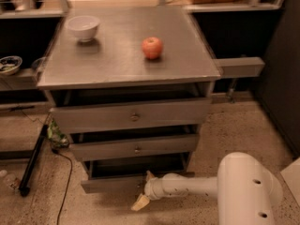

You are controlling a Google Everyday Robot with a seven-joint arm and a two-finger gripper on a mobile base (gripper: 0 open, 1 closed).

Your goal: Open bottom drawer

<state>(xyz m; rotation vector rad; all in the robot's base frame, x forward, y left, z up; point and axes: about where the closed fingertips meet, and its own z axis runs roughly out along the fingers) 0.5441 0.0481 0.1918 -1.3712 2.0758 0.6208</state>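
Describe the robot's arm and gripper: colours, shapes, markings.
The arm is white: a fat rounded shell with small dark dots, narrowing to a slim tube with a ringed joint. The gripper, low in front of the bottom drawer, is pale cream and tapered. No cables show on it.
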